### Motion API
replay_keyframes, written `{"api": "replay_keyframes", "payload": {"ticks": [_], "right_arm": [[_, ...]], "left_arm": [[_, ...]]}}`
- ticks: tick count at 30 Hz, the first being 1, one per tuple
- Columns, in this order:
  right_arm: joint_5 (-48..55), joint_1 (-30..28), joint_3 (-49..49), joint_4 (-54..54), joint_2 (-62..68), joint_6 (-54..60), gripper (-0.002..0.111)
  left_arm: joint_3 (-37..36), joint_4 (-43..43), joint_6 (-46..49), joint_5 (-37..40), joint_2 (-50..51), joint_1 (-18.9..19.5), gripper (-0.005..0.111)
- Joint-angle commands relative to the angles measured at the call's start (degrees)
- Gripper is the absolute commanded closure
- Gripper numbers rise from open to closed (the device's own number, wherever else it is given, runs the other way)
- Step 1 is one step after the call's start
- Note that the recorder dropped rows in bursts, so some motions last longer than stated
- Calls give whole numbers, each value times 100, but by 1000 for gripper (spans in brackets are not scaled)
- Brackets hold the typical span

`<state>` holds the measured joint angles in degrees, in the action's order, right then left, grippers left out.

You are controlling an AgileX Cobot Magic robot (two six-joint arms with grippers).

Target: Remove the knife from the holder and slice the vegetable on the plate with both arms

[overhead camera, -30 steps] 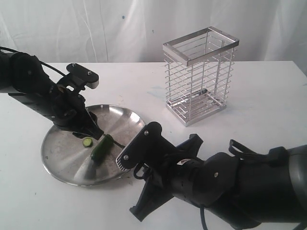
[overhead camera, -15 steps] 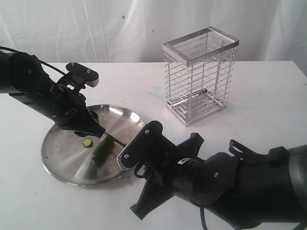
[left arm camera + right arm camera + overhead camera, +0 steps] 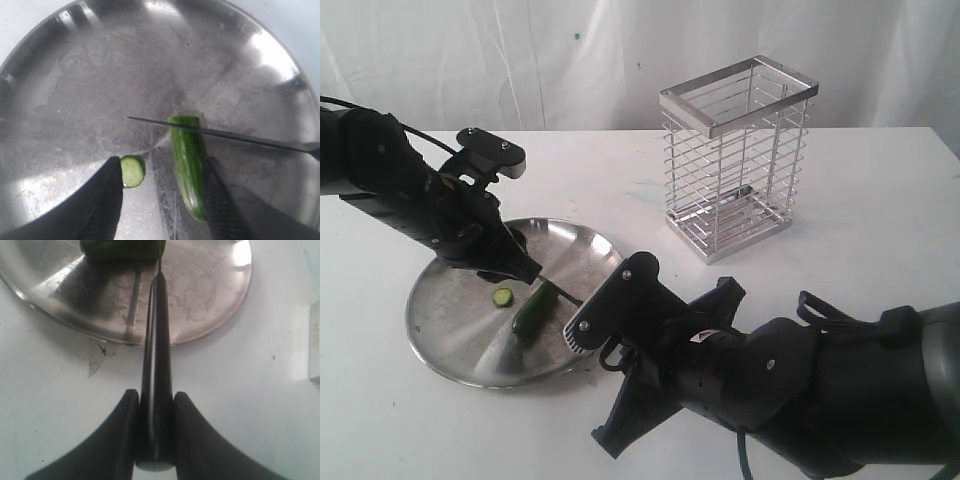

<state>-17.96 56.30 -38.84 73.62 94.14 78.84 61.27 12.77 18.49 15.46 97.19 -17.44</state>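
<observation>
The steel plate [image 3: 445,335] [image 3: 100,70] [image 3: 200,295] holds the dark green vegetable [image 3: 534,309] [image 3: 188,160] [image 3: 122,247] and one cut slice [image 3: 502,297] [image 3: 133,171]. My right gripper [image 3: 603,312] [image 3: 155,395] is shut on the black handle of the knife [image 3: 157,340]. Its thin blade [image 3: 240,136] lies across the vegetable's pale cut end. My left gripper [image 3: 523,270] [image 3: 164,165] hangs open over the plate. One finger is beside the slice and the other runs along the vegetable. The wire holder [image 3: 735,160] stands empty at the back right.
The bulky right arm [image 3: 790,390] fills the table's front right, close to the plate's near rim. A small translucent scrap [image 3: 95,357] lies on the white table just outside the plate. The holder's metal base edge [image 3: 315,340] shows to one side.
My left gripper has drawn back a little up and away from the vegetable. The right arm, knife and vegetable have hardly moved.
</observation>
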Motion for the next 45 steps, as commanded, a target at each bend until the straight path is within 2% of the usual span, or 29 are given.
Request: {"api": "replay_keyframes", "payload": {"ticks": [1,8,9,15,31,40,45], "right_arm": [[-5,-40,3,8,-6,48,108],[-5,-40,3,8,-6,48,108],[-5,-40,3,8,-6,48,108],[-16,-40,3,8,-6,48,108],[-5,-40,3,19,4,48,108],[10,-40,3,30,52,48,108],[10,-40,3,30,52,48,108]], "left_arm": [[12,260,-70,-132,-45,11,64],[12,388,-42,-341,154,-66,105],[12,388,-3,-388,165,-120,107],[12,402,96,-617,176,-331,107],[12,554,96,-566,280,-333,107],[12,567,105,-761,489,-566,107],[12,567,105,-775,489,-566,107]]}}
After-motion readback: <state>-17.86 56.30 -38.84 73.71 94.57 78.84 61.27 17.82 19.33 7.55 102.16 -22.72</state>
